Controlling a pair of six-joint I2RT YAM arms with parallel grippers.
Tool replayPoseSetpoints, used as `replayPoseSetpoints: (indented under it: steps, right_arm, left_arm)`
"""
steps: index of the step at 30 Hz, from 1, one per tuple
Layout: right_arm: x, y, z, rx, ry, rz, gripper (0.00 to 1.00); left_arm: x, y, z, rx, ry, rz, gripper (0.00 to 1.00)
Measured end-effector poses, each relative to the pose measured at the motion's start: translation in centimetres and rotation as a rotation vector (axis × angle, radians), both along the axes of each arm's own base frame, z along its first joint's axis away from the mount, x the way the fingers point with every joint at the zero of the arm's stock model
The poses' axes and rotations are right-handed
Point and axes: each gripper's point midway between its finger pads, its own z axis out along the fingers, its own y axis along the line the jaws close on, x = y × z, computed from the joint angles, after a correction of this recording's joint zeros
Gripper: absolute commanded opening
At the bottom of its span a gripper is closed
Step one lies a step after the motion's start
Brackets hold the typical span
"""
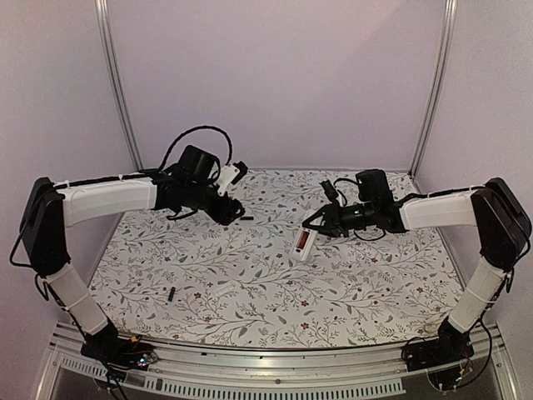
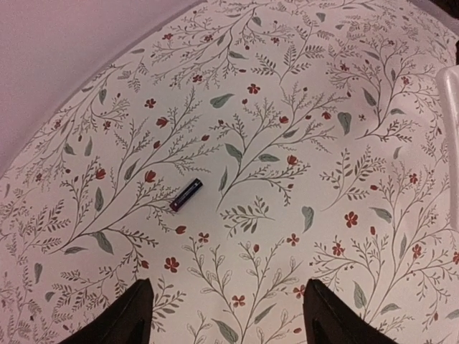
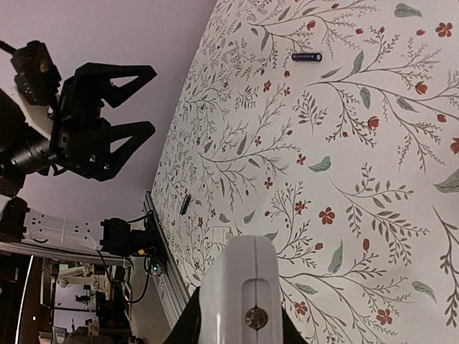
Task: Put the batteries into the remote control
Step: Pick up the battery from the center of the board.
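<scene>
Now: your left tool (image 2: 229, 287) hangs spread, a battery (image 2: 186, 194) on the table (image 2: 373, 93) just ahead. Your right tool (image 1: 314, 227) pinches the remote (image 3: 240, 287). The second battery (image 1: 170, 294) lies well apart.

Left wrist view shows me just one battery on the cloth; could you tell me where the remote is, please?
Observer: The right claw is shut on the remote, right of centre in the top view.
Operator: Thank you. Is there another battery anywhere?
Observer: Yes, a second battery lies near the front left, well apart from the first battery that you see.
Operator: And the cover, please?
Observer: A small white cover lies flat on the cloth, to the right of that second battery.
</scene>
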Motion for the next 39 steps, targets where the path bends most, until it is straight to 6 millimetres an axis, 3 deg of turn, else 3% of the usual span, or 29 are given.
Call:
replayPoseSetpoints:
  steps: [3,11,17,39]
  right_arm:
    - [-0.5,-0.2,0.4,-0.001,-0.046,0.023,0.0]
    - [-1.5,-0.5,2.5,0.016,-0.178,0.073,0.0]
    - [-2.4,-1.0,2.6,0.009,-0.237,0.099,0.0]
    - [-3.6,-1.4,3.5,0.015,-0.347,0.16,0.0]
  left_arm:
    - [1.3,0.3,-1.9,0.04,0.061,-0.021,0.69]
    - [5.2,-1.0,-5.1,0.187,0.131,-0.122,0.59]
    - [5.9,-0.6,-8.1,0.255,0.201,-0.166,0.56]
    - [9.2,-1.6,-11.1,0.319,0.253,-0.237,0.52]
